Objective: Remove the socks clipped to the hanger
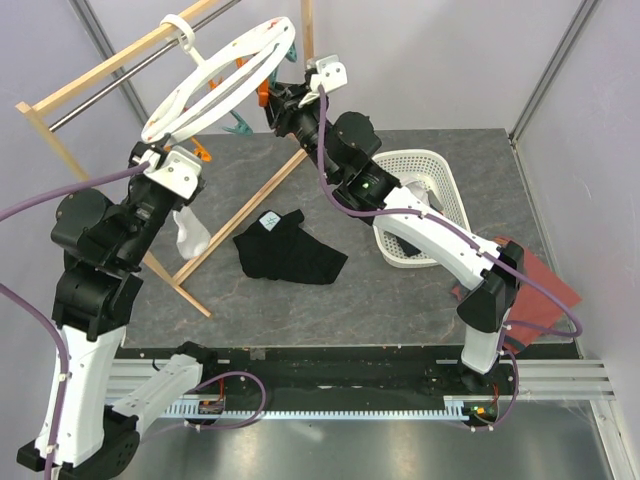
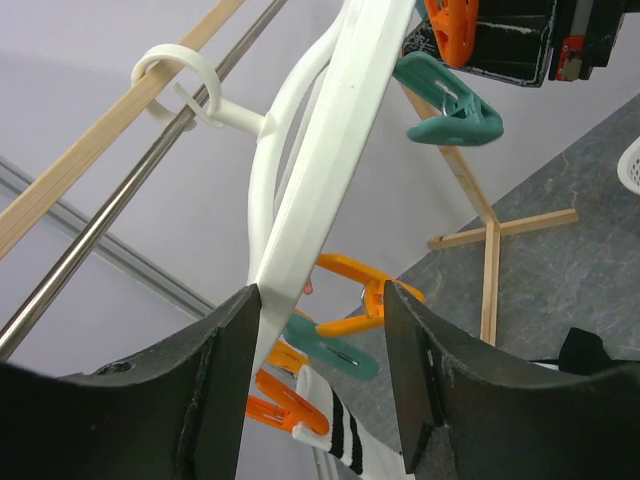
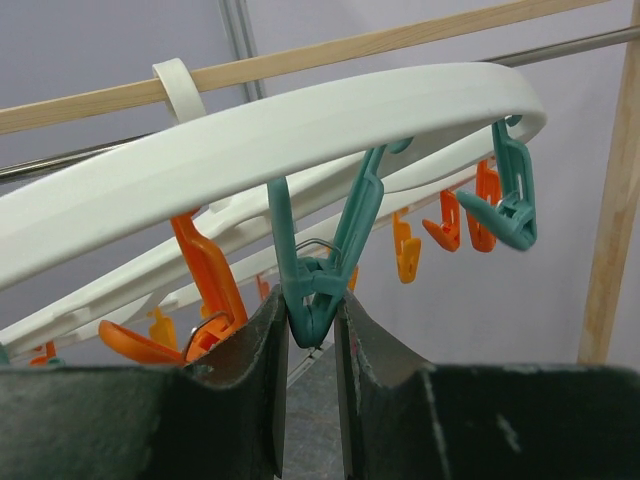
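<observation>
Top ext. cam is fixed high above & behind the arm bases, angled down; the whole tabletop [image 1: 330, 310] is taken in, near edge at bottom. Left wrist cam is pointed roughly level between the left gripper [image 2: 320, 300] fingers, v. close to the hanger [image 2: 330, 150] rim. Right wrist cam is aimed past the right gripper [image 3: 312, 310], close under the same ring, teal peg [image 3: 320, 280] centred. Hanger & wooden rail [image 2: 90, 145] are shared by all 3 views.

And the striped sock [image 2: 335, 440] runs off the left wrist view's bottom edge, only its clipped end showing. From above, the right arm [image 1: 440, 235] covers much of the basket [image 1: 420, 158], and the teal peg [image 3: 315, 285] loses its tip between the right jaws.
</observation>
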Robot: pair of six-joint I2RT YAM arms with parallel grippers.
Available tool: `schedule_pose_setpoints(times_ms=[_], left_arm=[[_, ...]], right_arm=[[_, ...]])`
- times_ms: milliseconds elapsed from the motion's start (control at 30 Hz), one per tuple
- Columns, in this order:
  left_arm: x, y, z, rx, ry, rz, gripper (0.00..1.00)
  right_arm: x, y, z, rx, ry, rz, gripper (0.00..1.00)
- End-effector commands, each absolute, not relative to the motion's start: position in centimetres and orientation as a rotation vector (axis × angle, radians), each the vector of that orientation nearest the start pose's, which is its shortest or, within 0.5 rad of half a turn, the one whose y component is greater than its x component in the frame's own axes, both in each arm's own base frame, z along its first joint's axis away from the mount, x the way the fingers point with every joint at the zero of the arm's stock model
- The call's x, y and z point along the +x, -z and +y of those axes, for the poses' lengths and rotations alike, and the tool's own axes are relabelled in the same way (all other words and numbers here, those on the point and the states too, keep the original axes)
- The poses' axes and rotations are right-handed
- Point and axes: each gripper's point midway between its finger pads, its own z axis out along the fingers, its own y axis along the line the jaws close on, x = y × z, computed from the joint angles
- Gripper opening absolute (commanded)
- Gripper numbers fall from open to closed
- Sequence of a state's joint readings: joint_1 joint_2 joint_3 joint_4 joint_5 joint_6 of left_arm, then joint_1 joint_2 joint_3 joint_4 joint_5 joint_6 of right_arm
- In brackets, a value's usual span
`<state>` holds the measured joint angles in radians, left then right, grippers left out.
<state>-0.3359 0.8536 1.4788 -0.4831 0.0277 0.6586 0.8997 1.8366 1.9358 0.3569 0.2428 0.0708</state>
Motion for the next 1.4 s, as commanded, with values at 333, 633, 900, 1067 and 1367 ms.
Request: schedule_pose_setpoints(times_ms=[333,633,900,1067,1367], left_arm=[[23.8,-56.6,-8.5,0.690,-0.147,1.068,0.63],[24.2,-56.0,-7.9,0.715,-0.222,1.071,0.64],[26.2,-55.4,-8.1,0.800,-0.315,1.084,0.63],[26.4,-55.4,-8.5,0.843,-0.313,1.098,0.62],[27.5,-54.7,-8.5,0.864,-0.334,1.124,0.48]], right_arm=[[36.0,-53.9,42.7,-0.332,-0.815,1.088,0.22],[35.7,-54.0,42.9,-0.349,-0.825,1.089,0.22],[35.3,-54.1,43.4,-0.410,-0.827,1.077,0.23],[35.1,-53.9,43.8,-0.447,-0.819,1.067,0.24],[34.7,-53.5,44.5,-0.489,-0.836,1.060,0.25]])
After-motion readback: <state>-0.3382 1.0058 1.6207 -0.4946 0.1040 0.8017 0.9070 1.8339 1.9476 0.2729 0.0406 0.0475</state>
